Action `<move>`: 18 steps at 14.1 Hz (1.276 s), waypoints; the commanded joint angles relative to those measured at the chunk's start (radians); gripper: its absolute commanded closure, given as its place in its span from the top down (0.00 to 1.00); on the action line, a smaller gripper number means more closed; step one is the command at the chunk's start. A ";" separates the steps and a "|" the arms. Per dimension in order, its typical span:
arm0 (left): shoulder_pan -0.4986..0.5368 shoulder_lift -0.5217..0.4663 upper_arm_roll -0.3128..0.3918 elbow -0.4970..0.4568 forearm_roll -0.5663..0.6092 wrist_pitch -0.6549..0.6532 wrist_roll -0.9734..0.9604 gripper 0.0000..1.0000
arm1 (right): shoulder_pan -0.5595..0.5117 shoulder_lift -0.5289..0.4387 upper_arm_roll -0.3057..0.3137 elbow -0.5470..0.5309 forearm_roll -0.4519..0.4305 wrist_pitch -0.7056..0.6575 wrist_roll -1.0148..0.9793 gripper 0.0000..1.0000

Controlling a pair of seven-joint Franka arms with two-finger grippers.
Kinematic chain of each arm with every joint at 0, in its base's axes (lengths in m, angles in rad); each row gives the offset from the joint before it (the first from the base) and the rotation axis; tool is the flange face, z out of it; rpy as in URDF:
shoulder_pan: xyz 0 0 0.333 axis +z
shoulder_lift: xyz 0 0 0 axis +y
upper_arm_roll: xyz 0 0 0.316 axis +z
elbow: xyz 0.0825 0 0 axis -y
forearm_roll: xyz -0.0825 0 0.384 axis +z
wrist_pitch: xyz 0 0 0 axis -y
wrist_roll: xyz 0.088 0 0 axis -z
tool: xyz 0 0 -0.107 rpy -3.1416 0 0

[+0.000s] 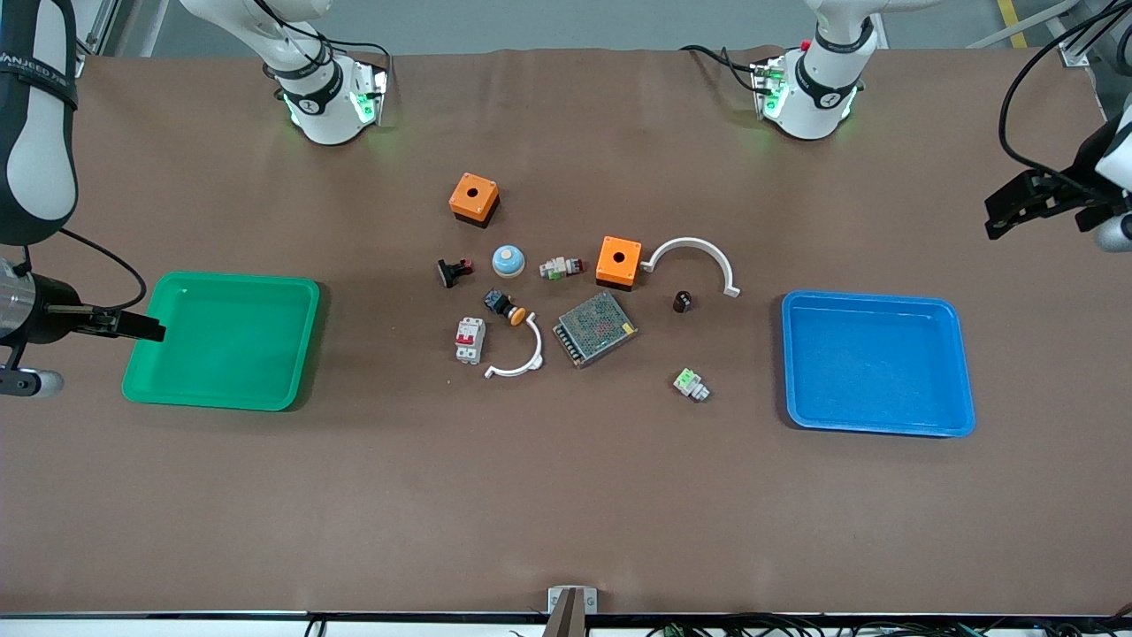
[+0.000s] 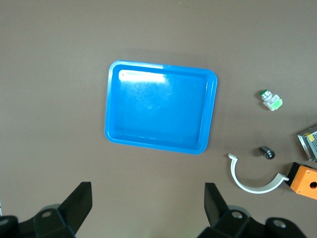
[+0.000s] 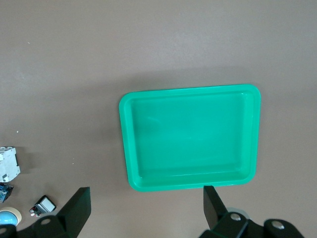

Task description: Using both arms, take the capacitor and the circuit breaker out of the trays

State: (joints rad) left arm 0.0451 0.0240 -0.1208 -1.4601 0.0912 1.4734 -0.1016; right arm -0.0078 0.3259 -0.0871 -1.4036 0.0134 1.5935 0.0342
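Observation:
The capacitor (image 1: 682, 302), a tiny black cylinder, stands on the table between the mesh box and the blue tray (image 1: 959, 372); it also shows in the left wrist view (image 2: 267, 152). The breaker (image 1: 470, 340), white-grey with red levers, lies toward the green tray (image 1: 305, 345) and shows at the edge of the right wrist view (image 3: 9, 165). My left gripper (image 1: 1017, 208) hangs open and empty, high over the table at the left arm's end, by the blue tray (image 2: 158, 144). My right gripper (image 1: 133, 326) is open and empty over the table at the green tray's outer edge (image 3: 188, 181).
In the middle of the table lie two orange boxes (image 1: 474, 198) (image 1: 618, 260), a blue-domed button (image 1: 508, 260), a black-and-red clip (image 1: 453, 271), a black button with orange cap (image 1: 506, 307), a mesh-covered box (image 1: 595, 328), two white curved pieces (image 1: 699, 252) (image 1: 522, 358) and a white-and-green connector (image 1: 691, 384).

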 commanded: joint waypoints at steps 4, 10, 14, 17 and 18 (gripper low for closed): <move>-0.054 -0.062 0.084 -0.060 -0.010 0.018 0.062 1.00 | 0.008 -0.036 0.021 -0.004 0.005 -0.018 0.000 1.00; -0.051 -0.076 0.076 -0.069 -0.011 0.036 0.068 1.00 | 0.008 -0.163 0.021 -0.141 0.005 0.005 -0.003 1.00; -0.054 -0.082 0.070 -0.083 -0.034 0.041 0.068 1.00 | 0.003 -0.283 0.021 -0.257 0.005 0.031 -0.034 1.00; -0.050 -0.087 0.072 -0.094 -0.091 0.038 0.068 1.00 | 0.003 -0.378 0.020 -0.343 0.005 0.045 -0.034 1.00; -0.054 -0.090 0.070 -0.095 -0.091 0.035 0.068 1.00 | 0.005 -0.404 0.021 -0.363 0.005 0.043 -0.034 1.00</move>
State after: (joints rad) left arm -0.0043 -0.0311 -0.0543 -1.5235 0.0198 1.4977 -0.0558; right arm 0.0031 0.0191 -0.0722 -1.6613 0.0144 1.6055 0.0128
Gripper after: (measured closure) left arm 0.000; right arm 0.000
